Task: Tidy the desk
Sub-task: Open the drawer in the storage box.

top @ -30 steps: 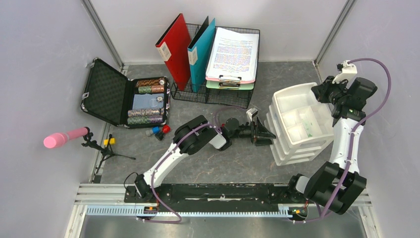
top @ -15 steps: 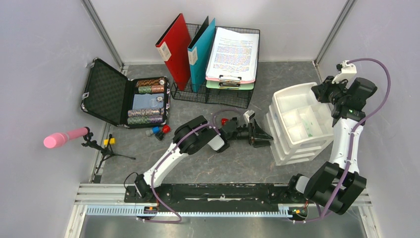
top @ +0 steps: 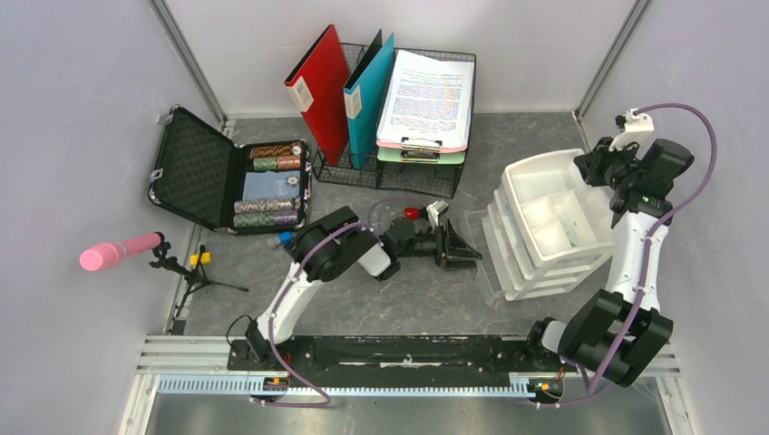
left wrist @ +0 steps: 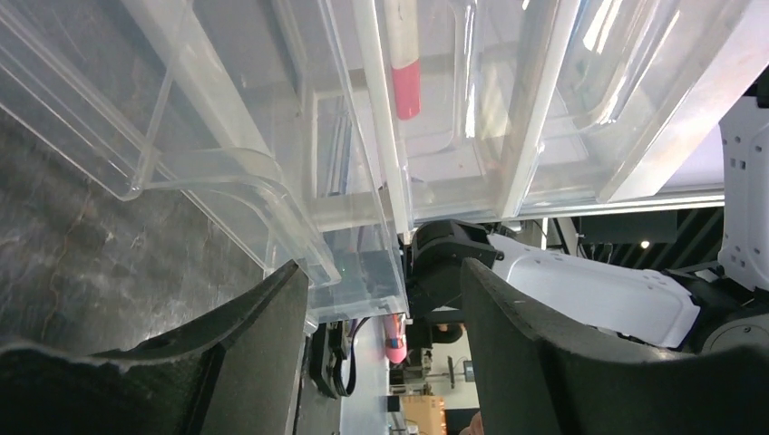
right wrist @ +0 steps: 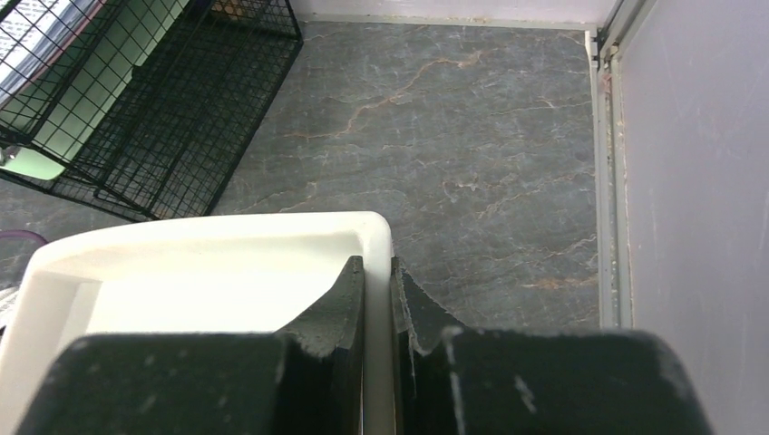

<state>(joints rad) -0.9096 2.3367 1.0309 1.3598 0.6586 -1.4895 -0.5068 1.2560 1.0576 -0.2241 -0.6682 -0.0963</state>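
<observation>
Seemingly rigid and fixed beneath everything, the flat dark-grey stone-look desk (top: 426, 299) offers no hold, so the right gripper (right wrist: 378, 272) pinches the rim of the white plastic organiser (right wrist: 227, 231) while the left gripper (left wrist: 385, 281), jaws spread, flanks the front lip of its probably light, slippery clear drawer (left wrist: 272, 195).

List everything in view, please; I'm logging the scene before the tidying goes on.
desk: one, dark grey, under everything
case: one, black, open, left, holding chip rows
wire rack: one, black, back centre
folders: two, red and teal, upright in rack
clipboards: two, pink over green, printed sheet on top, in rack
drawer unit: one, white and clear, right; one clear drawer pulled out
white tray: one, atop drawer unit
microphone: one, pink, on black tripod, left
small caps: two, blue and red, mid-desk
left arm: white-black, jaws apart at the clear drawer
right arm: white-black, jaws shut on the white tray's rim
</observation>
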